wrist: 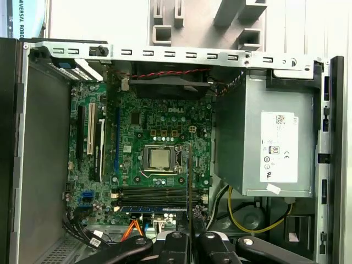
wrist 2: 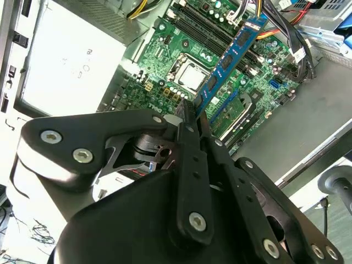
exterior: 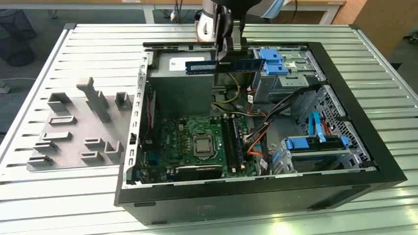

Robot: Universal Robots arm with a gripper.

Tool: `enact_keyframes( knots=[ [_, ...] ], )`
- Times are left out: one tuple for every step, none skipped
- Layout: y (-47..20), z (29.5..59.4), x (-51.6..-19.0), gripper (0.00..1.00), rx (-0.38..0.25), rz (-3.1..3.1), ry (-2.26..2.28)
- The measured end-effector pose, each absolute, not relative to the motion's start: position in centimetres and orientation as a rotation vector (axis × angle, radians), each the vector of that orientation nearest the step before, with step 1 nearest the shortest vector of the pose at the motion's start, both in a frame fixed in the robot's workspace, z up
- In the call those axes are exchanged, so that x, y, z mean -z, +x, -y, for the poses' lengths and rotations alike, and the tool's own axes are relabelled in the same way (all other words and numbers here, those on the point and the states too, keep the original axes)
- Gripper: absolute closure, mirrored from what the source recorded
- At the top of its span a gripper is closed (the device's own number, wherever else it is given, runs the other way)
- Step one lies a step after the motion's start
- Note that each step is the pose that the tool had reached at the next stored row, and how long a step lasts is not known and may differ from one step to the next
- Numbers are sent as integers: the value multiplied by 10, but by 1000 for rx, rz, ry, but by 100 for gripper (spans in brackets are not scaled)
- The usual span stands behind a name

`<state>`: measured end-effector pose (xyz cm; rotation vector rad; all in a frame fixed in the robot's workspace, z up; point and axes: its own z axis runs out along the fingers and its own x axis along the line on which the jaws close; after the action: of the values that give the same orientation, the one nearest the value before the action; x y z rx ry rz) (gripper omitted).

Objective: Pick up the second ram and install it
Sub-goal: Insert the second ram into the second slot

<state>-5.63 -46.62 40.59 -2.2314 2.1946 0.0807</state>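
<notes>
Exterior view: the open computer case point(exterior: 261, 196) takes up the middle of the slatted counter point(exterior: 65, 196) and reaches almost to its near edge, while grey fixture blocks point(exterior: 98, 100) stand apart from it toward the counter's edge at the exterior view's left. Inside the case, free space lies above the motherboard point(exterior: 176, 127). It is bounded by the grey power supply point(exterior: 179, 93) on the far side, and by orange cables point(exterior: 256, 138) and drive cages with blue clips point(exterior: 312, 143) toward the exterior view's right. The tool point(exterior: 224, 56) hangs over the case's far rim, its fingers clamped on the second ram point(exterior: 247, 65). The ram is a thin blue stick with dark chips along its face, held level in the air and touching nothing else. In the second wrist view the tool point(wrist 2: 190, 113) grips one part of the stick point(wrist 2: 231, 55). The rest of the stick reaches out over the board and past the processor socket point(wrist 2: 192, 74), with its row of chips plain to see. In the first wrist view the tool point(wrist: 190, 236) presents the same stick point(wrist: 190, 176) edge-on as a thin dark line. That view also looks straight down on the long black memory slots point(wrist: 154, 195) lying between the socket point(wrist: 159, 158) and the case wall, beside the power supply point(wrist: 247, 143).
</notes>
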Motion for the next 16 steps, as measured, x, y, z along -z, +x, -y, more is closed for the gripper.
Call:
enact_keyframes(
  knots=[
    [-56,466,-406,86,-81,-2195,-2231],
    [-56,466,-406,86,-81,-2195,-2231],
    [-56,466,-406,86,-81,-2195,-2231],
    [-56,466,-406,86,-81,-2195,-2231],
    [-56,466,-406,86,-81,-2195,-2231],
    [-56,466,-406,86,-81,-2195,-2231],
    [-56,466,-406,86,-81,-2195,-2231],
    [-56,466,-406,86,-80,-2195,-2231],
    [-56,466,-406,86,-79,-2203,-2224],
    [-56,466,-406,86,-78,-2213,-2214],
    [-56,466,-406,86,-77,-2226,-2202],
    [-56,466,-406,86,-76,-2243,-2185],
    [-56,466,-405,86,-73,-2286,-2142],
    [-56,466,-405,86,-72,-2300,-2127],
    [-56,466,-405,86,-71,-2300,-2127],
    [-56,466,-405,86,-71,-2300,-2127]
  ],
)
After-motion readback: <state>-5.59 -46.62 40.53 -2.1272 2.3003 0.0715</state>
